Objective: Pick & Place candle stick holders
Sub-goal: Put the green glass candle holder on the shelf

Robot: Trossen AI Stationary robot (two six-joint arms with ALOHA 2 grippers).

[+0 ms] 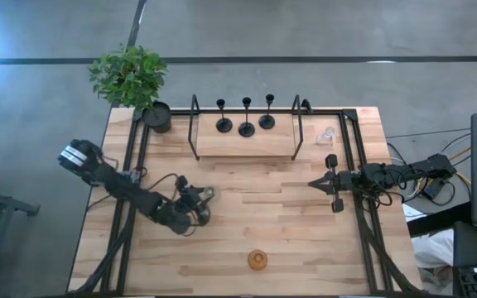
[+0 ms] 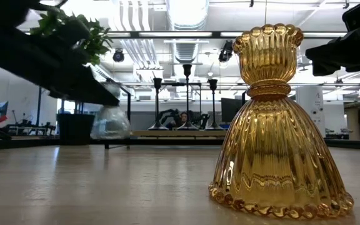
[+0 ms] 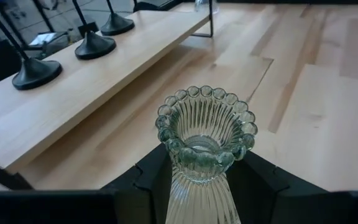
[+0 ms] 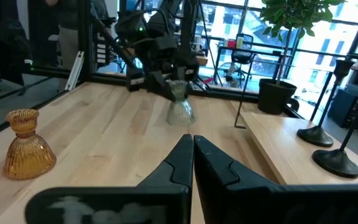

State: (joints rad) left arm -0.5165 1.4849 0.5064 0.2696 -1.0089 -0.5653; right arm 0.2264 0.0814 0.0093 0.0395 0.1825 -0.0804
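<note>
My left gripper (image 1: 200,199) is shut on the grey-green glass holder (image 3: 201,134) at the table's middle left; the holder also shows in the right wrist view (image 4: 180,107). My right gripper (image 4: 192,142) is shut and empty above the table's right side. Three black holders (image 1: 246,122) stand by their round bases on a raised wooden shelf (image 1: 222,145) at the back. The clear glass holder (image 1: 326,135) stands right of the shelf. The amber glass holder (image 1: 257,259) stands on its wide base near the front edge. My left gripper pinches the grey-green holder at its narrow neck (image 3: 197,169), just under the beaded cup, one finger (image 3: 145,177) on each side. The fingers slant down from the table's left. The holder stands about upright, cup up; whether its base touches the table, I cannot tell.
A black pot with a green plant (image 1: 156,114) stands at the back left corner. A black metal frame (image 1: 350,165) runs along the table's sides, and the shelf has upright black rails at its ends. Bare wood lies between the two grippers.
</note>
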